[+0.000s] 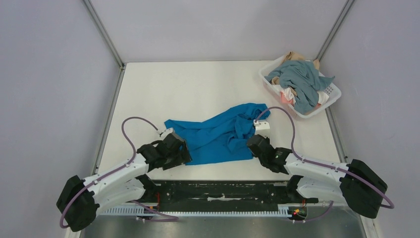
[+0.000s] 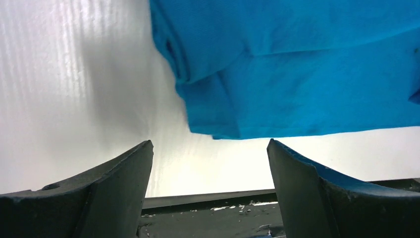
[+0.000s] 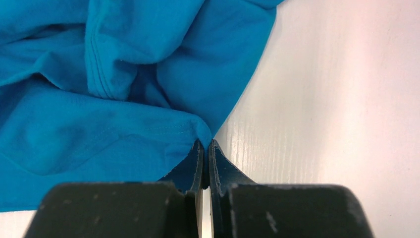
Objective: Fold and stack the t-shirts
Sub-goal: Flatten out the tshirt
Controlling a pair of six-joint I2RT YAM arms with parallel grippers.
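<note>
No text, label, brand, number or sign can be read in any view. The blue shirt [image 1: 218, 139], the basket [image 1: 335, 92] and the table [image 1: 198, 89] show no legible marking.
</note>
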